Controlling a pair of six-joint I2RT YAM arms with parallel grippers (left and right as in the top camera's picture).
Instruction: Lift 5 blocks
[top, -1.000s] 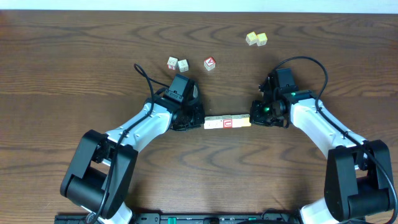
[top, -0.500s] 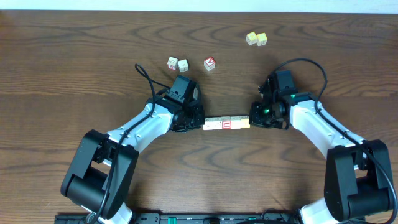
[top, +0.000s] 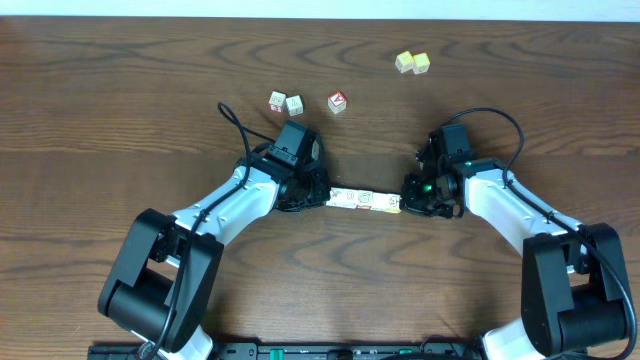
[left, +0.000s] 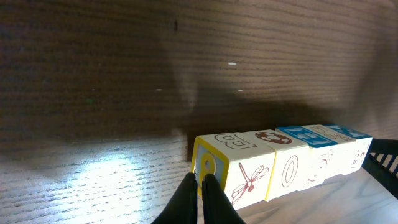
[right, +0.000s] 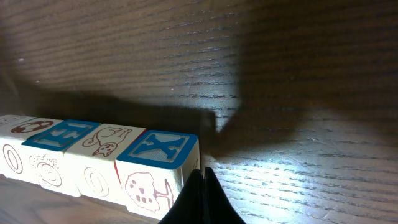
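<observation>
tabletop (top: 100, 120): dark wood grain, carrying everything; both my arms reach in from its near edge.
left arm (top: 225, 205) and right arm (top: 510, 205): white links bent inward, wrists facing each other across the middle.
5 blocks (top: 365, 200): one row, end to end, about the middle of the tabletop. it lies a little askew, left end nearer the far edge, and fills the gap between my two grippers.
handling: my guess is small, stiff, light cubes with smooth printed faces. nothing joins them, so only end pressure keeps the row whole. it would likely buckle in the middle if the squeeze slackens or one end rises first.
where to take hold: the two outer end faces, near their centres, pushing along the row's own line.
looks: pale cream faces with brown drawings and letters, two bright blue tops toward the right, yellow and red edges here and there.
left gripper (left: 200, 183): jaws pressed together, tips against the end face of the b block.
right gripper (right: 200, 177): jaws pressed together, tips touching the end of the x block.
b block (left: 239, 171): left end, yellow-edged, dragonfly on its side.
x block (right: 158, 149): right end, blue top, red corner edge.
loose cubes: two cream cubes (top: 285, 103), a red-faced cube (top: 337, 101) and a pair of yellow cubes (top: 412, 62), all toward the far edge, well apart from the row.
off the wood: i cannot tell.
</observation>
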